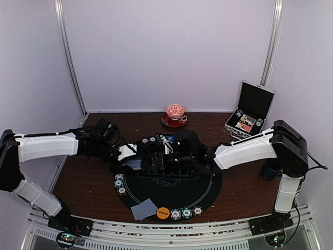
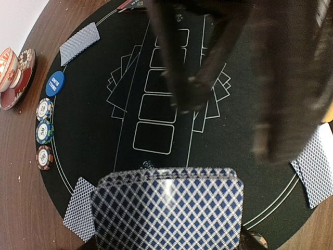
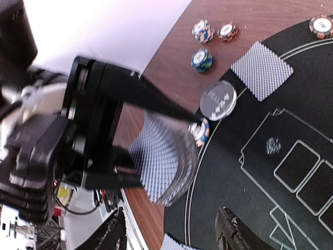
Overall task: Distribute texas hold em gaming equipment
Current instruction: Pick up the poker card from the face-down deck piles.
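Observation:
My left gripper [image 1: 131, 161] is shut on a fanned deck of blue-backed cards [image 2: 166, 208] over the left side of the round black mat [image 1: 208, 187]. My right gripper [image 3: 169, 229] stands open just beside that deck, nothing between its fingers [image 3: 234, 234]; in the left wrist view it is a dark blur [image 2: 208, 78]. Dealt cards [image 2: 79, 43] lie at the mat's rim, with more cards [image 1: 144, 209] at the near edge. A blue disc [image 2: 54, 85], a clear disc [image 3: 218, 100] and an orange disc [image 1: 163, 212] lie at the rim, by striped chips [image 2: 44, 131].
An open silver-edged black case [image 1: 250, 112] stands at the back right. A red cup on a saucer [image 1: 175, 114] sits at the back middle. More chips [image 1: 187, 212] rest by the orange disc. The two arms nearly meet over the mat's far edge.

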{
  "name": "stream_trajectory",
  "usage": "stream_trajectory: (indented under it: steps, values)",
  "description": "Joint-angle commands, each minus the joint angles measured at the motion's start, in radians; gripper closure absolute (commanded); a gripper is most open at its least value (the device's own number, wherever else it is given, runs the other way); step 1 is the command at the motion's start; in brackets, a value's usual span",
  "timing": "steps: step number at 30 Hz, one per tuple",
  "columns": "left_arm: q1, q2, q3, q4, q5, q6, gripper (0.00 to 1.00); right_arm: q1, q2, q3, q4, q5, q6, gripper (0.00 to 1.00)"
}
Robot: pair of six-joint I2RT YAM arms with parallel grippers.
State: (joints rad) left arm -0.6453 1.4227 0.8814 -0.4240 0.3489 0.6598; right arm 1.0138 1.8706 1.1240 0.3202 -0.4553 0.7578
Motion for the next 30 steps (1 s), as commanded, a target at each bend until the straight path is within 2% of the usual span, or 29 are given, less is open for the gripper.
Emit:
stream_trajectory:
  steps: [1,6,9,23,30]
  values:
    - [-0.001,-0.034,-0.008,0.016,0.030,0.004,0.42,-0.019,0.072,0.032,0.145,0.009,0.102,0.40]
    - [-0.002,-0.032,-0.009,0.017,0.031,0.006,0.42,-0.021,0.141,0.076,0.188,-0.012,0.141,0.40]
    - [-0.001,-0.030,-0.009,0.017,0.032,0.006,0.42,-0.023,0.154,0.071,0.268,-0.022,0.175,0.40]
    - [-0.002,-0.028,-0.008,0.015,0.034,0.007,0.42,-0.024,0.256,0.184,0.225,-0.043,0.199,0.38]
    - [-0.001,-0.027,-0.009,0.016,0.033,0.007,0.42,-0.023,0.289,0.216,0.182,-0.050,0.178,0.40]
